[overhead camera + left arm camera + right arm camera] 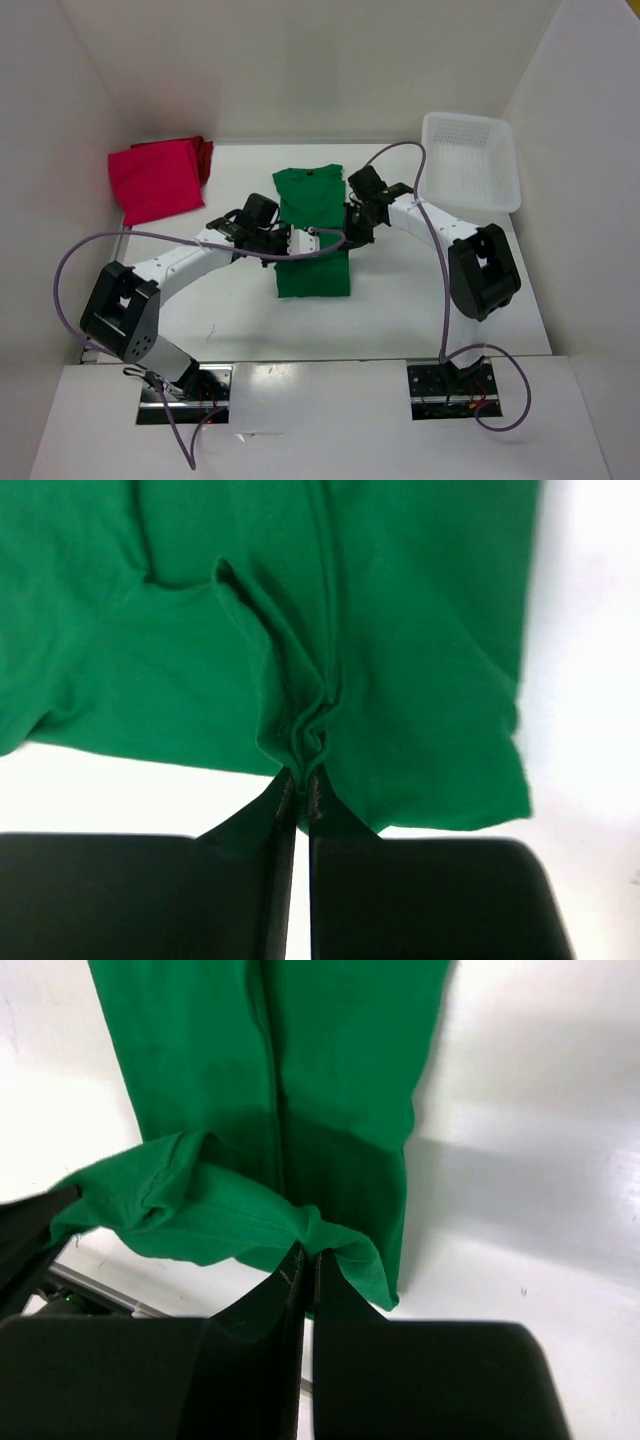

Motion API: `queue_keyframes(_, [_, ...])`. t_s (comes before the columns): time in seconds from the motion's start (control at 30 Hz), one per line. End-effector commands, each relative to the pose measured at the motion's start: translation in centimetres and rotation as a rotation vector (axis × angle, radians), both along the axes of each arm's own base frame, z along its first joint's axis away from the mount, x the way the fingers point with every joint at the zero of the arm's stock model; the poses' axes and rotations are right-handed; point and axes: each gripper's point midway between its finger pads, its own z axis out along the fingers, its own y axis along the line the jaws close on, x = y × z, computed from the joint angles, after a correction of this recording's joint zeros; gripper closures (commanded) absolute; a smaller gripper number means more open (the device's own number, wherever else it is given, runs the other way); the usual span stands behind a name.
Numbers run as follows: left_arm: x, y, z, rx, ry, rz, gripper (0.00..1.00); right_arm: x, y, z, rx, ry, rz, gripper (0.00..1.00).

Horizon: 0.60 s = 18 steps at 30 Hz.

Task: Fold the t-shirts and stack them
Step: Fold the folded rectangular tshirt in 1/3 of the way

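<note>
The green t-shirt (312, 225) lies lengthwise in the middle of the table, folded into a narrow strip. My left gripper (291, 243) is shut on a bunched fold of its cloth (305, 742) at the left edge. My right gripper (349, 236) is shut on its right edge (330, 1240) and lifts a fold of cloth. The crimson t-shirt (152, 180) lies folded at the back left, on top of a dark red t-shirt (204, 155) whose edge shows behind it.
A white perforated basket (470, 160) stands at the back right. White walls enclose the table on the left, back and right. Purple cables loop from both arms over the table.
</note>
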Motion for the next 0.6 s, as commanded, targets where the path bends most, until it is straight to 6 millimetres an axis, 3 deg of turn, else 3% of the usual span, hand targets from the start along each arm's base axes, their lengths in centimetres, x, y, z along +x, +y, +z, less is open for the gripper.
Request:
queue_keyframes(0.0, [3.3, 0.0, 1.9, -0.026, -0.094, 0.013, 1.0, 1.8, 0.0, 1.3, 0.015, -0.047, 0.04, 1.0])
queue_keyframes(0.17, [5.4, 0.0, 1.3, -0.01, -0.111, 0.02, 1.0, 3.2, 0.5, 1.0, 0.021, -0.05, 0.042, 1.0])
queue_keyframes(0.57, [6.8, -0.2, -0.7, 0.005, -0.104, 0.015, 1.0, 5.6, 0.1, -0.6, 0.022, -0.024, 0.02, 1.0])
